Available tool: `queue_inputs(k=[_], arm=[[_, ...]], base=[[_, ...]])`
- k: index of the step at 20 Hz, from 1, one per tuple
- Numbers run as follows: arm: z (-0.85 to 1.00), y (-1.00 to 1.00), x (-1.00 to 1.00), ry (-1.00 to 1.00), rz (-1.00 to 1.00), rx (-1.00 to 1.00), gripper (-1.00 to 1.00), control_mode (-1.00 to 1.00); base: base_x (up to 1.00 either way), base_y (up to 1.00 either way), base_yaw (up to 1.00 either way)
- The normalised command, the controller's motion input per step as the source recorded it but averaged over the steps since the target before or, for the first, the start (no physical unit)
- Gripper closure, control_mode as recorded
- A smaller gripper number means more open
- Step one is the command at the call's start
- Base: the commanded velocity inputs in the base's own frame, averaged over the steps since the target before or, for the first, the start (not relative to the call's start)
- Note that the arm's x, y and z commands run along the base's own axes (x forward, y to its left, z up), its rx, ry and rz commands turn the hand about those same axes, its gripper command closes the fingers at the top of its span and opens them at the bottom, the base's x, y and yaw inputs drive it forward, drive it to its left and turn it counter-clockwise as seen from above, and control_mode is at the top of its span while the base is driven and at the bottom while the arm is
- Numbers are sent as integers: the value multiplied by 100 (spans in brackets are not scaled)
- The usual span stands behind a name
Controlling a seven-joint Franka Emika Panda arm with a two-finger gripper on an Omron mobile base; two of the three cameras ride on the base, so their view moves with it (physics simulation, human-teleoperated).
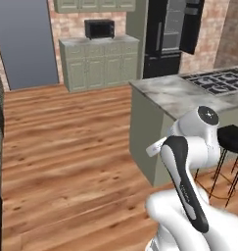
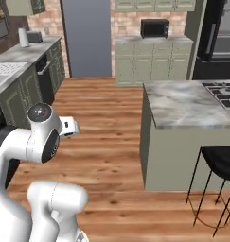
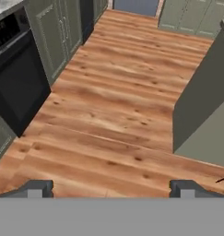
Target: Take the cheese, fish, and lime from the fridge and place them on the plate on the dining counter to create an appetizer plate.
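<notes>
Black fridge [image 1: 170, 37] far beyond jaws [image 3: 111, 188].

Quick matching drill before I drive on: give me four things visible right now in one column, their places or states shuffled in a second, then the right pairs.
Things:
1. microwave
2. fridge
3. stool
4. gripper

Places or states:
A. beside the marble counter with the cooktop
B. open over bare wood floor
C. on the sage-green cabinet by the brick wall
D. far end of the room, door open

Pairs: 1-C, 2-D, 3-A, 4-B
</notes>
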Motion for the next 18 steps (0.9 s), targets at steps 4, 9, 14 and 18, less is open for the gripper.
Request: queue_inputs(k=[4, 9, 14, 18], arm=[[0, 0, 0, 0, 0, 0, -100, 100], [0, 0, 0, 0, 0, 0, -100, 100], [0, 0, 0, 0, 0, 0, -100, 100], [0, 0, 0, 0, 0, 0, -100, 100]], base=[[100, 25, -6], [100, 30, -7], [100, 34, -8], [100, 33, -8]])
